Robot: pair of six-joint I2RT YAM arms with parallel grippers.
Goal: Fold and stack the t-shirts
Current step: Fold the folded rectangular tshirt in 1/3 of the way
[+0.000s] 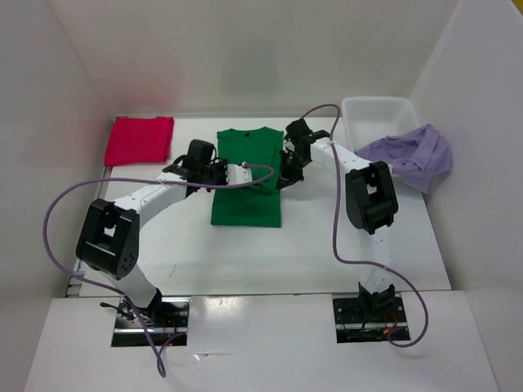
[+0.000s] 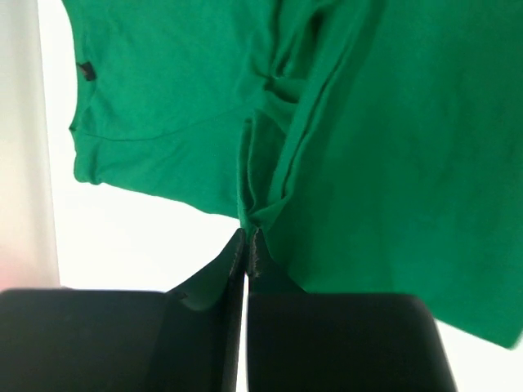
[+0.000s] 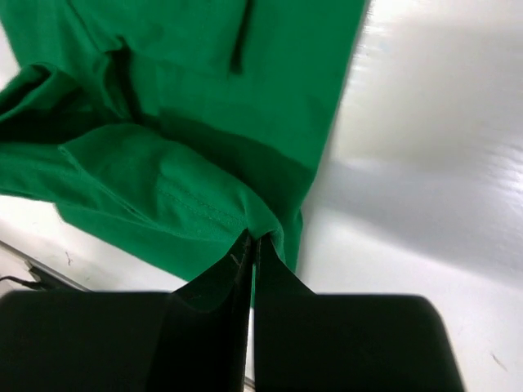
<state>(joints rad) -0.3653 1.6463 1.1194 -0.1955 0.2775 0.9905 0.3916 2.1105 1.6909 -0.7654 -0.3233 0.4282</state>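
Your left gripper (image 2: pixel 245 243) and right gripper (image 3: pixel 250 243) each pinch a thin edge of the green shirt (image 1: pixel 245 204); pull unevenly and it may slip or fold crooked.

Bare table (image 1: pixel 270 253) lies open on the near side of the green shirt (image 1: pixel 245 204). The left arm (image 1: pixel 155 194) lies across the gap between it and the red shirt (image 1: pixel 139 140). Far right, the basket (image 1: pixel 377 102) and purple shirt (image 1: pixel 413 155) block the corner.
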